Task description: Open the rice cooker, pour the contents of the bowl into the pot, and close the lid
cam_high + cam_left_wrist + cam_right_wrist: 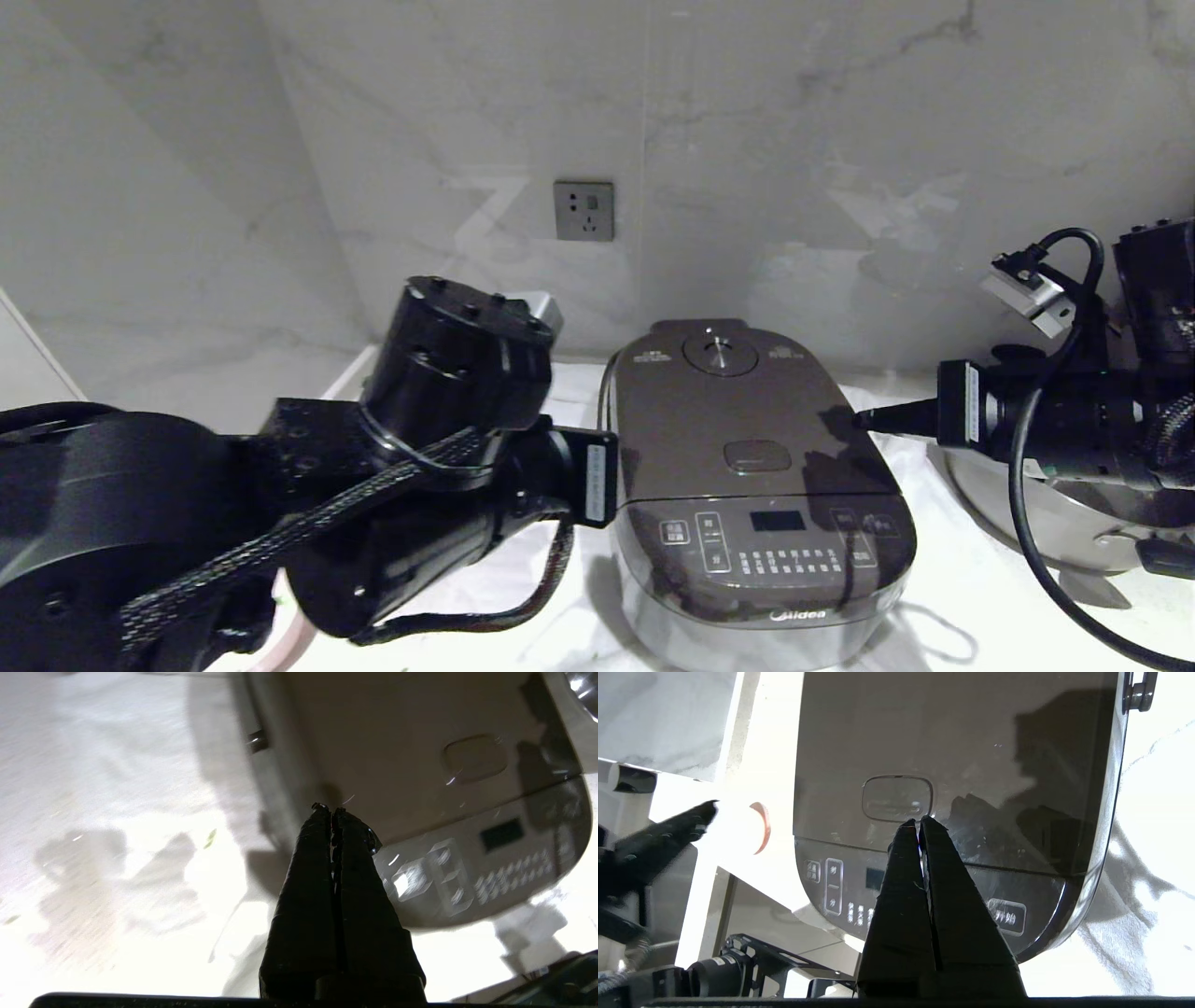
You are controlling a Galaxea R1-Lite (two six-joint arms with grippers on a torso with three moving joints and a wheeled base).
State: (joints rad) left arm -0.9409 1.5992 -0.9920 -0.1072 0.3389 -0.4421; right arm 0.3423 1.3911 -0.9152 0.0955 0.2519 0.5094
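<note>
Standing before the counter, I see one cooker (pixel 752 485) in the lower middle of the head view with its lid (pixel 738 411) flat down, so whether it has not been opened yet or is already closed again, I cannot tell. One socket (pixel 583 211) sits on the wall above it, and one steel pan (pixel 1055 509) shows at the right edge behind the right arm. The left arm fills the lower left, and a sliver of pink at the bottom left may be the bowl, though I cannot be sure. The right gripper (pixel 864 419) reaches in from the right, its tip at the lid's right edge. In the left wrist view, the left gripper (pixel 328 808) has its two fingers pressed together on nothing, centre frame, just over the cooker's side edge; one or two small green bits (pixel 210 838) lie on the cloth at the left. In the right wrist view, the right gripper's fingers meet, empty, tips right beside the lid's one release button (pixel 897 798) in the middle; a pink bowl rim (pixel 762 826) shows at the left.
</note>
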